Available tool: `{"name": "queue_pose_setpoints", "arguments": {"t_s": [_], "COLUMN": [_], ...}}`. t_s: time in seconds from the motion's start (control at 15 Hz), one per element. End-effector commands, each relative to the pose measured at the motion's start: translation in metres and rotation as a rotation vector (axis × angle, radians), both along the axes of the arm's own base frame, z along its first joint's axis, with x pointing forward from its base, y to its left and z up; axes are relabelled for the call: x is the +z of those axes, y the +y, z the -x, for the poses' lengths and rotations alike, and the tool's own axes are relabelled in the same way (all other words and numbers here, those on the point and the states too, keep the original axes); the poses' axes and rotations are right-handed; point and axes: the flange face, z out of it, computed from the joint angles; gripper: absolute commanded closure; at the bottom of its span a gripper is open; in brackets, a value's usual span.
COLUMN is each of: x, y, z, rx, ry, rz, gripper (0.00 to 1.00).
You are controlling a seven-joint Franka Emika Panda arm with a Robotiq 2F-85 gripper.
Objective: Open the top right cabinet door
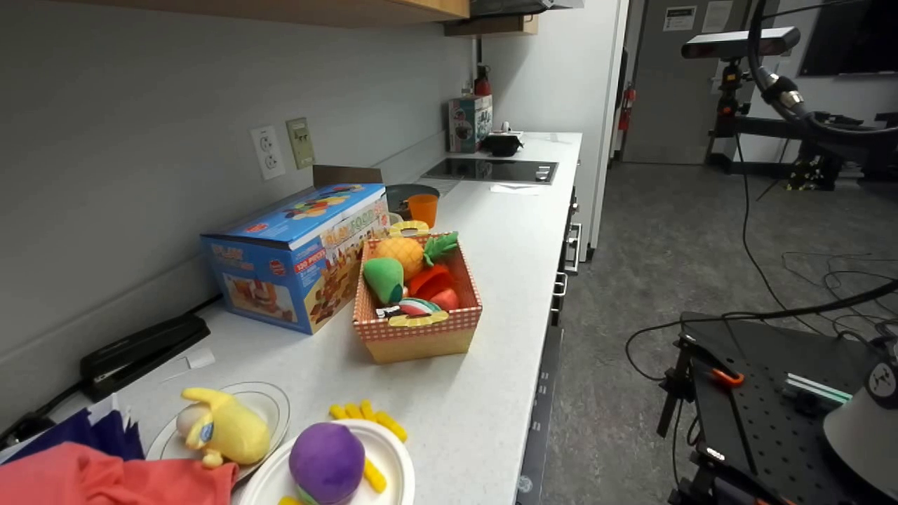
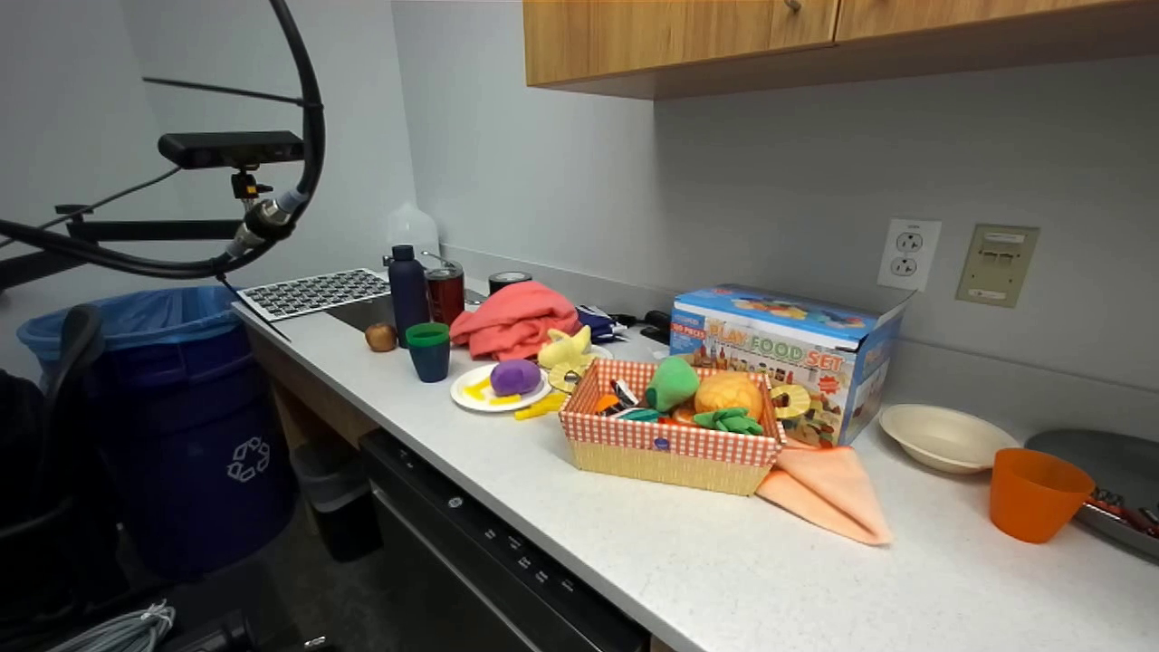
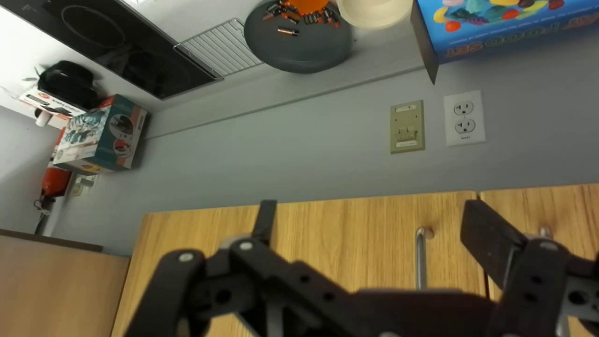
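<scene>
The wrist view stands upside down, with the counter at its top and the wooden cabinet at its bottom. The right cabinet door [image 3: 346,243] is shut, and a narrow gap divides it from the neighbouring door [image 3: 543,206]. Its metal bar handle [image 3: 421,257] shows between my fingers; its lower part in the picture is hidden behind the gripper. My gripper [image 3: 369,210] is open and holds nothing. One finger overlaps the door, the other the gap beside the handle. I cannot tell whether they touch. In an exterior view the right door [image 2: 960,14] shows only at its bottom edge.
A second handle [image 3: 545,231] lies partly behind the gripper's finger. The white counter [image 1: 505,280] below carries a play food box [image 1: 280,259], a fruit basket [image 1: 421,344] and an orange cup [image 2: 1037,493]. Another wooden panel [image 3: 56,285] is beside the cabinet. Black cable [image 2: 312,109] hangs from above.
</scene>
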Motion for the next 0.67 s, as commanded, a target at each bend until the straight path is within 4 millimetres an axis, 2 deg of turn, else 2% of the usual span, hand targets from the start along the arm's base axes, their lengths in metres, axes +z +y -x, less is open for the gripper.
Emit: {"name": "queue_pose_setpoints", "arguments": {"t_s": [0.0, 0.6], "x": [0.014, 0.024], "y": [-0.011, -0.019], "z": [-0.033, -0.084], "rx": [0.011, 0.030], "ry": [-0.070, -0.202], "rz": [-0.013, -0.012], "gripper": [0.00, 0.00]}}
